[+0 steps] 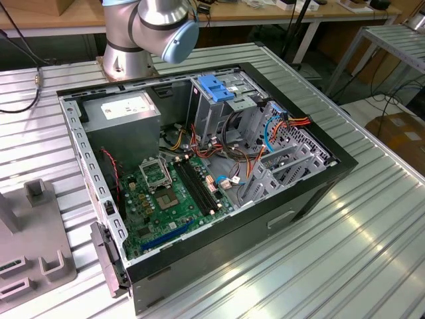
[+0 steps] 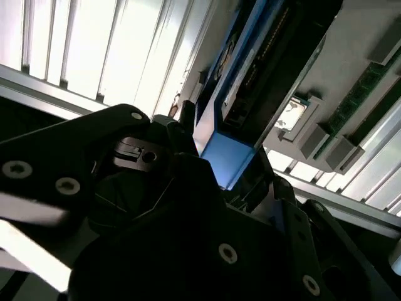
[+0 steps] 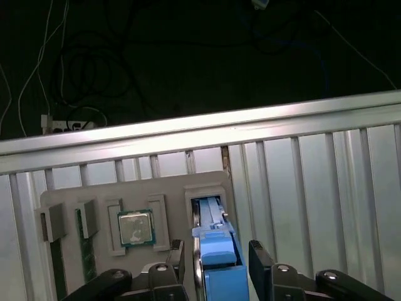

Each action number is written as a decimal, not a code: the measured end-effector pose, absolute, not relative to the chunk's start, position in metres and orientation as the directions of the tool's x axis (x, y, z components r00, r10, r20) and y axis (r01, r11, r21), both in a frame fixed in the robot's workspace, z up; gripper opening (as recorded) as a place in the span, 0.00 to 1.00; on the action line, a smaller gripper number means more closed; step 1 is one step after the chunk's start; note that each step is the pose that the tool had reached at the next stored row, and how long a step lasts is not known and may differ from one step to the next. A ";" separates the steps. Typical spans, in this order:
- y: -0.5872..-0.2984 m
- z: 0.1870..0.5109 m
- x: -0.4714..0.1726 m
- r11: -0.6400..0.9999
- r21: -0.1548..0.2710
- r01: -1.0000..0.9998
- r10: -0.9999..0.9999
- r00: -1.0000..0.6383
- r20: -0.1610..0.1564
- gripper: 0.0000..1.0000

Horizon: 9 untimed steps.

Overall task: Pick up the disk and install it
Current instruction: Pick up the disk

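Closest to us, in both wrist views, the gripper [image 3: 219, 266] sits astride the blue end of the disk [image 3: 212, 216]. It is not clamped on that blue plastic but merely set around it. The disk stands on edge in a narrow slot of the grey tray [image 3: 69, 194], with its blue rail facing the first wrist view. In the second wrist view we see the disk's dark body [image 2: 276, 56] running away from the gripper [image 2: 225, 166] along the tray.

Just beside the disk's slot, we find a processor chip [image 3: 135, 227] lying flat in its own square recess. Past it, two memory sticks [image 3: 86, 251] stand in slim slots. The tray rests on the slatted table [image 3: 313, 188], near the table's edge.

Farther off, in the exterior view, we see a corner of the tray at the exterior view's left. The open computer case [image 1: 285, 219] lies on its side in the middle of the table. Inside it the green motherboard [image 1: 166, 199] faces up. Behind the motherboard is the grey power supply [image 1: 126, 113]. Toward the exterior view's right, a metal drive cage [image 1: 229, 116] carries a blue latch [image 1: 216, 86] on top, and loose cables [image 1: 279, 126] hang around it. Beyond the case, the arm [image 1: 153, 26] rises from its base at the far side of the table.
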<state>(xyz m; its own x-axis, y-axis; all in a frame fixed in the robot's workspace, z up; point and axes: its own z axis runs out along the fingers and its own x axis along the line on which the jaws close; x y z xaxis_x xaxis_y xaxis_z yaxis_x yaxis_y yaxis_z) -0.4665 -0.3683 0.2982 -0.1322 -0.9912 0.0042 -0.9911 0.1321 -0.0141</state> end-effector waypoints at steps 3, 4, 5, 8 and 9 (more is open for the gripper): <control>-0.364 0.297 -0.467 0.132 -0.014 -0.991 -0.991 -0.132 0.004 0.44; -0.365 0.297 -0.467 0.132 -0.014 -0.991 -0.991 -0.132 0.004 0.44; -0.366 0.297 -0.467 0.132 -0.014 -0.991 -0.991 -0.132 0.004 0.44; -0.368 0.297 -0.467 0.132 -0.014 -0.991 -0.991 -0.132 0.005 0.44; -0.368 0.297 -0.467 0.132 -0.014 -0.991 -0.991 -0.132 0.005 0.44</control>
